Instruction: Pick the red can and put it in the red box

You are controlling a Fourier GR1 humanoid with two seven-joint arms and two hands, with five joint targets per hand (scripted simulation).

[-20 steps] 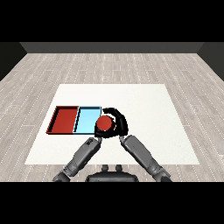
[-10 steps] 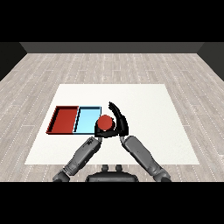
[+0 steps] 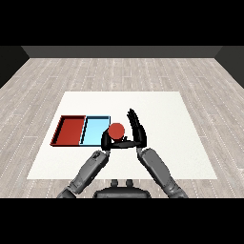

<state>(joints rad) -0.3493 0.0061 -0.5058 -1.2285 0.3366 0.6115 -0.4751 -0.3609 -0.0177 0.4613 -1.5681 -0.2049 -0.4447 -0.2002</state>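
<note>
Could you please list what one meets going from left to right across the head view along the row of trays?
Red tray → light blue tray → left hand → red can → right hand, with bare white table beyond.

Lower part of red can (image 3: 116, 129) hidden behind both hands; near right corner of light blue tray (image 3: 95, 131) covered by left hand (image 3: 107, 141).
</note>
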